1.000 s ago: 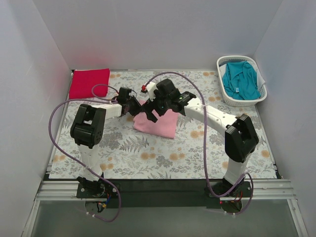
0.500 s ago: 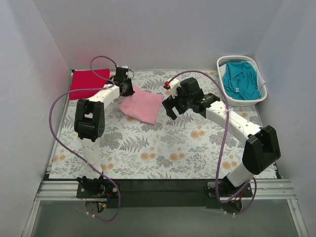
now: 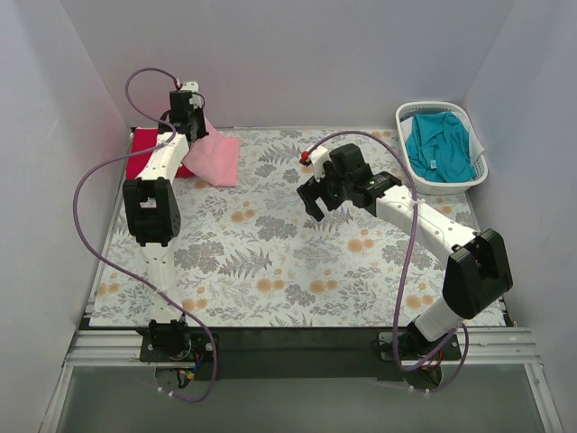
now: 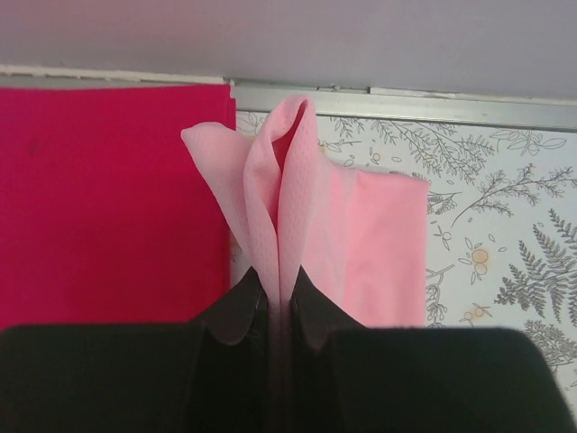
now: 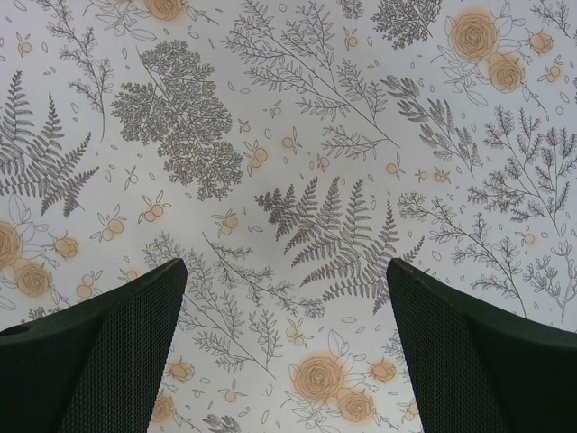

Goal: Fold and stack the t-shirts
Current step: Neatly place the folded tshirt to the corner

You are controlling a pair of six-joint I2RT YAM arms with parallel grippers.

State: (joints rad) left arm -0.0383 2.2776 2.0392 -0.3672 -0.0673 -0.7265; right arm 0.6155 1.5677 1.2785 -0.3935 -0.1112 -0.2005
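You have the floral cloth spread over nearly the whole surface, and everything below is placed from it. Your right arm reaches from the cloth's near right side toward its middle. Your left arm stretches from the near left side up to the far-left corner. The white basket sits on the cloth's far-right corner, with the teal t-shirt bunched inside it. The red t-shirt lies folded flat at the cloth's far-left corner. The pink t-shirt is just to its right on the far edge of the cloth, one gathered fold raised and overlapping the red one's edge. The left gripper has its fingers pressed together on that pink fold. The right gripper hovers over the cloth's middle, fingers spread wide with only the pattern between them.
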